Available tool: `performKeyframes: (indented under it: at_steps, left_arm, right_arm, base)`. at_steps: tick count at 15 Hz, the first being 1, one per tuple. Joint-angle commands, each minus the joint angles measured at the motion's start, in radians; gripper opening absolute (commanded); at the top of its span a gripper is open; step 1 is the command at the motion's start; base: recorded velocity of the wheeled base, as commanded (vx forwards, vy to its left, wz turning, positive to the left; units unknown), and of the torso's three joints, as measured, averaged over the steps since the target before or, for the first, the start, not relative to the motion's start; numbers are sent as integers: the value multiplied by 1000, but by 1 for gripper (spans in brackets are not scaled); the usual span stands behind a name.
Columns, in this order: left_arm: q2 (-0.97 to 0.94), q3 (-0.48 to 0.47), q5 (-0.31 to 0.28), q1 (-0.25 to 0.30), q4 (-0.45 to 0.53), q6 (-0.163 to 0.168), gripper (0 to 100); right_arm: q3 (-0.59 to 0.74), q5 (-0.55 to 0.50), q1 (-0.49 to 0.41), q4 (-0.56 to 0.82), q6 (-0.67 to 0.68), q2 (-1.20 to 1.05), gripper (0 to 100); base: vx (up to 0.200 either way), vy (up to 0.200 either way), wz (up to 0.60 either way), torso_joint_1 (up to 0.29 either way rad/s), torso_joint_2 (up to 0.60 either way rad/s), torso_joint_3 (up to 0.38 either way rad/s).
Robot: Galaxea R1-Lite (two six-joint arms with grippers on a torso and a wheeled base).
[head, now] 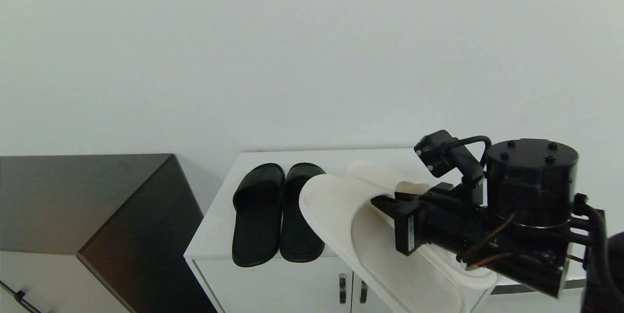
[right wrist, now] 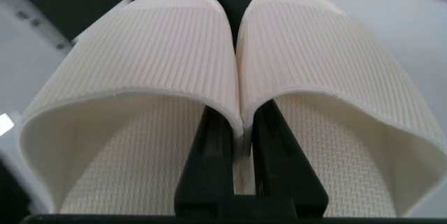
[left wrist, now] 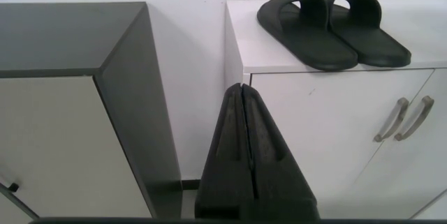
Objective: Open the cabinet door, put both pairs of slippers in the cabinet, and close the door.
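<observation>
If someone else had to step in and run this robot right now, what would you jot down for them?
Left gripper: shut and empty, in front of the white cabinet, near its left corner.
Right gripper: shut on the white slippers, pinching both where they meet and holding them tilted over the cabinet's front edge.
Black slippers: side by side on the cabinet top.
Doors: closed.
Done: white pair lifted.
Left: open a door, put both pairs inside, close it.
</observation>
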Motion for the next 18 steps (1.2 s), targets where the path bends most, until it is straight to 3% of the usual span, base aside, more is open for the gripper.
performKeyframes:
  at_steps: [1,3,16,18]
  left_arm:
    - [0,0,1,0,0,0,0]
    - [0,0,0,0,0,0,0]
    - [0,0,0,0,0,-3,0]
    - [0,0,0,0,0,-3,0]
  right_arm:
    - [47,10,21,0,-1,-77,0]
    - [61,24,28,0,-1,-78,0]
    - [92,59,43,6,-2,-67,0]
    - [96,59,43,6,-2,-71,0]
  base:
    - [0,0,0,0,0,0]
    - [0,0,0,0,0,0]
    - [-200,0,0,1,1,3]
    - [0,0,0,0,0,0]
